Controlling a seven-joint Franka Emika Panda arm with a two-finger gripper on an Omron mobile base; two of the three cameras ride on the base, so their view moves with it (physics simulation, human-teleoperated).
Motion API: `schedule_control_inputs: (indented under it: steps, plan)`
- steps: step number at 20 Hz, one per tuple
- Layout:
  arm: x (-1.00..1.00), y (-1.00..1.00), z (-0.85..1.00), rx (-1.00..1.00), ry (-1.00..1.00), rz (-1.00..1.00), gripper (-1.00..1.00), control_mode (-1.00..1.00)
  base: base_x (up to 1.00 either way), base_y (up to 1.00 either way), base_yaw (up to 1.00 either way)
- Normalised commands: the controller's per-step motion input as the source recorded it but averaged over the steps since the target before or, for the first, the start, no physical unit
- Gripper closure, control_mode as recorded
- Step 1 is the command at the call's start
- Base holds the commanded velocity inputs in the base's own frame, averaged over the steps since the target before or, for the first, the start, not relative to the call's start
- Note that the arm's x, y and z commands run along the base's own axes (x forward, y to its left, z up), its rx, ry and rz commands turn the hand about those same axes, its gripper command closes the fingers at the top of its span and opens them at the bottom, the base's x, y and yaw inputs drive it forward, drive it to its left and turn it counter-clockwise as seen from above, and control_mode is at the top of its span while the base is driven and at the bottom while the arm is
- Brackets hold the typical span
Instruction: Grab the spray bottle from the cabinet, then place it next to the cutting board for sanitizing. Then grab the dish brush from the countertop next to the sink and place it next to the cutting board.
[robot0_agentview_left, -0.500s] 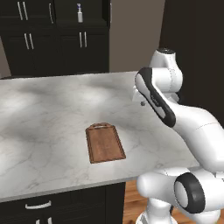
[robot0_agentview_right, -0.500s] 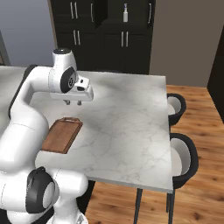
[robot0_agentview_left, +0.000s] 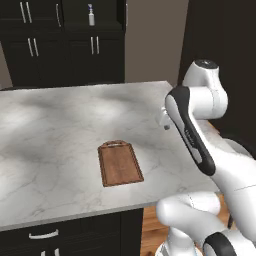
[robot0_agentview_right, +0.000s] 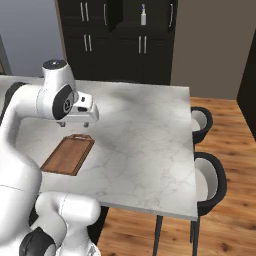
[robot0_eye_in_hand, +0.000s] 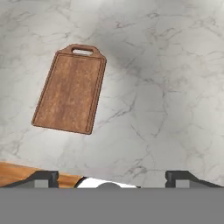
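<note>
Marble table almost bare, first step of the task not yet begun.

Dark cabinet (robot0_agentview_right: 125, 40) stood behind the far edge of the white-grey table (robot0_agentview_left: 60, 125), and the spray bottle (robot0_agentview_right: 143, 15) was upright in its open niche, well apart from the arm. On the table lay only the cutting board (robot0_agentview_left: 119, 163), flat, with its handle toward the cabinet. The pincer (robot0_agentview_right: 82, 122) hung above the table just beside the board, its fingers spread wide apart and holding nothing. By my judgement the fetching of the bottle was the step in hand. The next move called for bringing the base nearer to the cabinet, then reaching into the niche and closing around the bottle's body without knocking it over.
</note>
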Motion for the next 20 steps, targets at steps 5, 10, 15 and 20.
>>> schedule_control_inputs:
  steps: [5,10,15,20]
  plan:
    - [-0.81,0.0,0.36,0.0,-0.28,0.0,-1.0,-1.0,0.0,0.0,0.0]
    - [-0.63,0.0,0.3,0.01,-0.24,-0.01,-1.0,-1.0,0.0,0.0,0.0]
    - [-0.4,0.0,0.23,0.07,-0.18,-0.02,-1.0,-1.0,0.0,0.0,0.0]
    - [-0.23,-0.05,0.06,0.01,-0.07,-0.01,-1.0,1.0,-0.43,-0.38,-0.05]
